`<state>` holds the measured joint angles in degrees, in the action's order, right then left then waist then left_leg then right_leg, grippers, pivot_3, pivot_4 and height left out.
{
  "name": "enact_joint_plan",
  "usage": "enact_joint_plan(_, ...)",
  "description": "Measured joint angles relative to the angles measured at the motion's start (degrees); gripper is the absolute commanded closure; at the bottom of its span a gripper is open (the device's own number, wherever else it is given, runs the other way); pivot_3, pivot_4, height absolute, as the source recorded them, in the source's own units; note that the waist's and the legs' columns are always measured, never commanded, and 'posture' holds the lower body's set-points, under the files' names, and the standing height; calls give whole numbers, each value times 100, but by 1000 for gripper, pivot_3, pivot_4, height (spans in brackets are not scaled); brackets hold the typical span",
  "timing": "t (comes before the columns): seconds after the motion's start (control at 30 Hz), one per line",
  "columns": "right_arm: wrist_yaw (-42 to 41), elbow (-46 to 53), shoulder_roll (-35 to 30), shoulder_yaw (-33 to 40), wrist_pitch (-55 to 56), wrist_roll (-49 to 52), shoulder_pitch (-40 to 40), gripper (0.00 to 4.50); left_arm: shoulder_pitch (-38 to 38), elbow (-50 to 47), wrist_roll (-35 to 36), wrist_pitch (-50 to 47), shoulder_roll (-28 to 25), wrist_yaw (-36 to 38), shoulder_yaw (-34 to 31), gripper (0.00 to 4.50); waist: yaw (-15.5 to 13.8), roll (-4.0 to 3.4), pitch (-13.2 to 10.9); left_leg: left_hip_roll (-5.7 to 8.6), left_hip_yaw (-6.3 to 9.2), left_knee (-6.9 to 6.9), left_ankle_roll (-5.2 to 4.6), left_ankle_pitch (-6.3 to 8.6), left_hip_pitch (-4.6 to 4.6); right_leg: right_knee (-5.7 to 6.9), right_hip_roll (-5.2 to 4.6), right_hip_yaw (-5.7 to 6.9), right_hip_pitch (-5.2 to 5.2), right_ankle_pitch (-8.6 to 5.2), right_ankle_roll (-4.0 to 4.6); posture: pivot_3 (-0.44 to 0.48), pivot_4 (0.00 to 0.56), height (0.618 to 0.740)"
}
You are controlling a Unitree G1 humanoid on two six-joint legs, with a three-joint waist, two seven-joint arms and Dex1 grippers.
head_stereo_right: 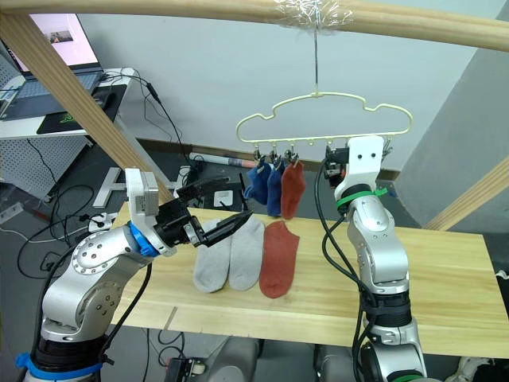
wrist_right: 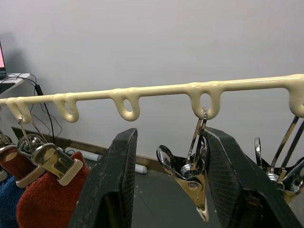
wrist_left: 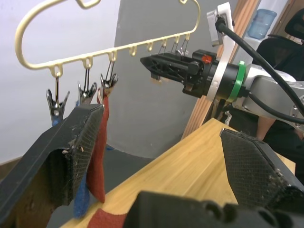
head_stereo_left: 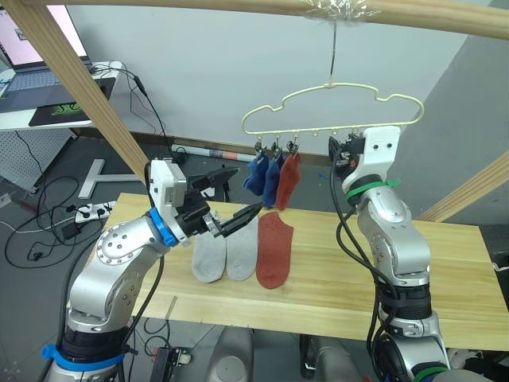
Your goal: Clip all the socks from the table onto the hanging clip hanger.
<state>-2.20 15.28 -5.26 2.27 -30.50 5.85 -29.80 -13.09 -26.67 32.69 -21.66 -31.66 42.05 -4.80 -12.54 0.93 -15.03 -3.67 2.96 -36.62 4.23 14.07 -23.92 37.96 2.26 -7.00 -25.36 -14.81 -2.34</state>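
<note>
The clip hanger hangs by its hook from a wooden pole above the far edge of the table. Three socks are already clipped at its left end: two blue socks side by side and a rust red sock next to them. The right gripper is raised to the hanger's bottom bar; its two black fingers stand parted on either side of an empty metal clip, which dangles from a loop in the bar between them, and they hold nothing. The left gripper hovers above the table's far left part, wide open and empty, its fingers pointing toward the hung socks, just short of the blue pair. Below and just beyond its fingertips, three socks lie flat on the table in a row near the middle: two light grey socks touching side by side, and a second rust red sock directly against the right-hand grey one. The right half of the table carries nothing but the right arm crossing above it.
</note>
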Motion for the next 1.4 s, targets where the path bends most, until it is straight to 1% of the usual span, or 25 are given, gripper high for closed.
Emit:
enact_joint_plan(0.03,-11,0,1,0,0,1,0,2403,0,0,0,0,0,0,0,0,0,0,0,0,0,0,0,0,0,0,0,1,0,0,0,433,264,740)
enact_joint_plan(0.07,-15,0,2,1,0,2,0,2763,1,0,0,0,0,0,0,0,0,0,0,0,0,0,0,0,0,0,0,1,0,0,0,433,264,740)
enact_joint_plan(0.1,-18,0,3,0,0,2,0,2930,1,0,0,1,0,-1,0,0,0,0,0,0,1,0,0,0,0,0,0,0,0,0,0,433,264,740)
enact_joint_plan(0.17,-21,0,3,3,1,1,0,3615,3,0,-1,1,6,-6,0,0,0,0,0,0,0,0,0,0,0,0,0,0,0,0,1,434,268,740)
enact_joint_plan(0.2,-23,0,3,4,1,1,0,3880,4,0,-1,1,10,-13,0,0,1,0,0,0,0,0,0,0,0,0,0,0,0,0,0,434,268,740)
enact_joint_plan(0.23,-25,0,3,5,4,1,0,4109,6,0,-1,1,17,-20,0,0,1,0,0,0,0,0,0,0,0,0,0,0,0,0,0,434,268,740)
enact_joint_plan(0.27,-28,0,3,7,10,2,0,4215,11,-2,0,1,26,-28,0,0,1,0,0,0,1,0,0,0,0,0,0,0,0,0,0,434,268,740)
enact_joint_plan(0.3,-32,-1,3,15,20,4,0,4413,31,-14,0,0,39,-41,1,0,1,0,0,0,1,0,0,0,0,1,0,0,0,0,0,434,268,740)
enact_joint_plan(0.43,-99,-50,-3,89,44,52,-7,4460,253,-178,19,-95,1,-81,41,0,3,0,0,0,0,0,0,0,0,0,0,0,0,1,1,434,273,740)
enact_joint_plan(0.5,-160,-52,-42,129,27,141,-13,4460,473,-302,-3,-226,-88,0,268,0,4,-1,0,0,0,0,0,0,0,0,0,-1,0,0,1,423,275,740)
enact_joint_plan(0.57,-302,-54,-107,138,-62,246,-29,4460,646,-282,-213,-317,-92,-18,619,0,3,-3,-2,1,0,0,0,0,2,1,0,-1,1,0,0,413,277,740)
enact_joint_plan(0.67,-477,-49,-244,137,-265,378,-66,4460,781,73,-769,-324,-2,-123,1288,0,8,-7,-4,1,0,-3,-1,-1,6,1,1,-2,5,-13,-21,397,281,740)
enact_joint_plan(0.77,-570,14,-288,110,-424,459,-70,4460,707,1009,-1626,-240,307,-401,2047,0,15,-19,-12,1,0,-6,-2,-1,6,2,3,-4,5,-14,-23,392,280,740)
enact_joint_plan(0.83,-576,72,-311,109,-508,495,-62,4460,567,1575,-2095,-95,566,-595,2401,0,9,-21,-14,1,0,-7,-2,-1,5,3,5,-3,4,-14,-23,392,280,740)
enact_joint_plan(1.0,-576,216,-320,93,-664,521,-42,4460,103,2610,-2777,159,1253,-1030,2712,0,11,-21,-15,1,1,-8,-2,-1,2,4,5,-3,5,-3,-7,372,280,740)
enact_joint_plan(1.1,-576,332,-343,87,-785,571,3,4460,-162,3471,-3186,419,1684,-1400,2816,0,12,-21,-14,1,2,-9,-2,-1,2,5,5,-3,5,2,1,364,279,740)
enact_joint_plan(1.27,-575,475,-371,82,-944,624,42,4460,-519,4239,-3619,845,2094,-1781,2847,0,10,-20,-14,2,4,-11,-2,-1,2,9,5,-2,6,4,2,360,270,740)
enact_joint_plan(1.4,-575,488,-412,81,-984,627,52,4460,-697,4599,-3761,943,2293,-1866,2797,0,7,-20,-14,4,5,-18,-2,-1,2,9,5,-2,11,5,0,361,268,740)
